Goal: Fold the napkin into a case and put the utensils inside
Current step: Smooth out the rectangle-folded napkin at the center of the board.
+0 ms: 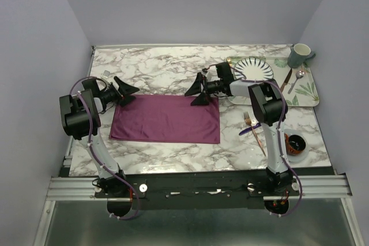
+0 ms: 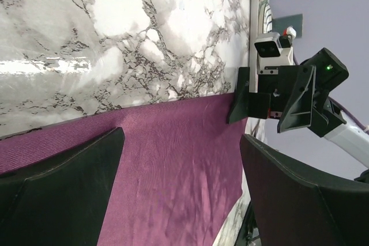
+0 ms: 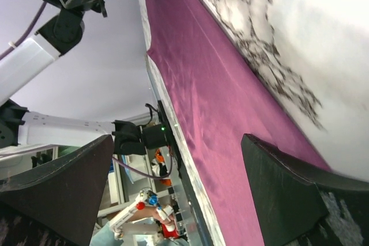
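Top external view: sheeny plum napkin (image 1: 166, 120), a flat rectangle, on veined marble table (image 1: 161, 67). Over its far corners the left gripper (image 1: 133, 96) and right gripper (image 1: 189, 98) hang, jaws spread, empty.

napkin (image 1: 166, 119) on table (image 1: 173, 67), fork (image 1: 258, 139) crossing knife (image 1: 247, 131) to its right, tray (image 1: 314, 99) behind them

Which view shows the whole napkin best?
The top view: the napkin lies flat with all four edges visible. The left wrist view shows only a part near one edge; the right wrist view shows a long slanted strip.
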You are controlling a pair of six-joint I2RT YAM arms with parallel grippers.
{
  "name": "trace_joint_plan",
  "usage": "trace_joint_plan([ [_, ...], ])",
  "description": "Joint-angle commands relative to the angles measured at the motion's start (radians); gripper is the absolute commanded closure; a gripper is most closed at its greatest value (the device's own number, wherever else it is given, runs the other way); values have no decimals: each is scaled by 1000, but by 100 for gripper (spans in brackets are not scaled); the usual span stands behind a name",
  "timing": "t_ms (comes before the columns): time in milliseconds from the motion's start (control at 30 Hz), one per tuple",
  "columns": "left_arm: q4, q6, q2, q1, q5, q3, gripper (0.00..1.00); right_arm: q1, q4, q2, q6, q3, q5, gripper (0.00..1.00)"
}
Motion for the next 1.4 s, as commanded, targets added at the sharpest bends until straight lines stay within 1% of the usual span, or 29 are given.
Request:
trace_joint_plan([
  [0, -127, 111, 40, 14, -72, 13, 1, -53, -95, -46, -89, -72, -6, 0],
  [167, -148, 129, 51, 18, -89, 19, 1, -97, -101, -26, -95, -118, -9, 0],
  [467, -241, 177, 73, 38, -112, 96, 1, -99, -103, 23, -58, -79, -27, 0],
  [600, -280, 217, 70, 33, -104, 130, 1, -94, -103, -3, -64, -84, -38, 0],
  [667, -337, 316, 28, 5, -110, 168, 1, -76, -101, -29, -80, -75, -46, 0],
  [700, -421, 359, 10, -11, -130, 186, 1, -67, -101, -41, -87, -69, -52, 0],
  [733, -469, 413, -9, -25, -148, 223, 1, -59, -103, -73, -101, -55, -55, 0],
  [767, -518, 504, -44, -37, -167, 245, 1, -41, -101, -86, -109, -49, -57, 0],
  [800, -618, 554, -62, -63, -219, 265, 1, -33, -150, -101, -119, -41, -58, 0],
  [867, -706, 628, -125, -85, -295, 312, 1, -18, -193, -140, -178, -16, -55, 0],
  [900, -792, 716, -150, -112, -356, 323, 1, -18, -254, -152, -205, -9, -46, 0],
  [933, -831, 764, -176, -134, -482, 337, 1, -18, -290, -161, -272, -1, -16, 0],
  [967, -869, 816, -221, -150, -538, 338, 1, -18, -328, -182, -315, 20, 6, 0],
  [1000, -932, 888, -246, -164, -573, 332, 1, -18, -432, -189, -368, 36, 29, 0],
  [1033, -957, 921, -271, -184, -623, 310, 1, -18, -478, -195, -462, 52, 87, 0],
  [1100, -995, 953, -352, -195, -662, 268, 1, -16, -582, -210, -538, 79, 146, 0],
  [1133, -1012, 997, -377, -204, -670, 225, 1, -16, -615, -212, -605, 86, 207, 0],
  [1200, -1061, 1036, -446, -220, -730, 188, 2, -16, -693, -216, -664, 108, 262, 0],
  [1233, -1075, 1069, -463, -227, -751, 149, 7, -16, -722, -213, -722, 119, 310, 0],
  [1267, -1090, 1091, -493, -239, -768, 130, 10, -15, -745, -210, -744, 126, 333, 0],
  [1300, -1118, 1106, -507, -244, -771, 113, 18, -16, -779, -212, -762, 129, 350, 0],
  [1367, -1133, 1146, -538, -256, -768, 69, 27, -13, -804, -218, -808, 126, 394, 0],
])
